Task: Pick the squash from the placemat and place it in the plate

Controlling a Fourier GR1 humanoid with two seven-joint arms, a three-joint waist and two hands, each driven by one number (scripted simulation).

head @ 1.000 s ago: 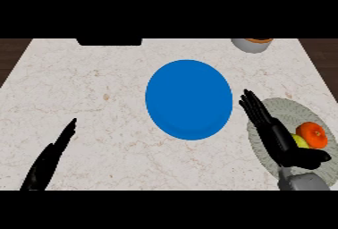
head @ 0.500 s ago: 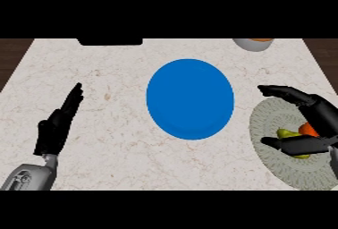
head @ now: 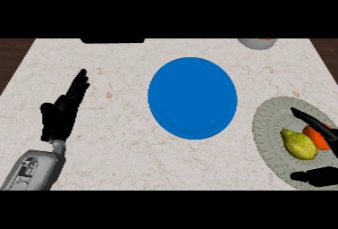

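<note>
The squash point(head: 300, 144), yellow-green, with a separate orange fruit at its right, lies on the round grey-green placemat point(head: 269, 134) at the counter's right edge. My right hand point(head: 311, 121) comes in from the right edge and is open. Its fingers reach over the orange fruit's upper right side and its thumb point(head: 315, 176) lies below the squash, apart from it. The blue plate point(head: 192, 97) sits in the middle of the counter with nothing on it. My left hand point(head: 61, 114) is open with its fingers up at the left, far from the plate.
A grey bowl point(head: 258, 42) with something orange inside stands at the back right edge. A black object point(head: 113, 40) sits at the back edge. The marble counter point(head: 119, 147) ends in dark strips at the far left and right.
My right hand has slid to the right and opened wider, uncovering the squash, which now lies between its fingers and thumb. My left hand has risen a little, with more forearm showing.
</note>
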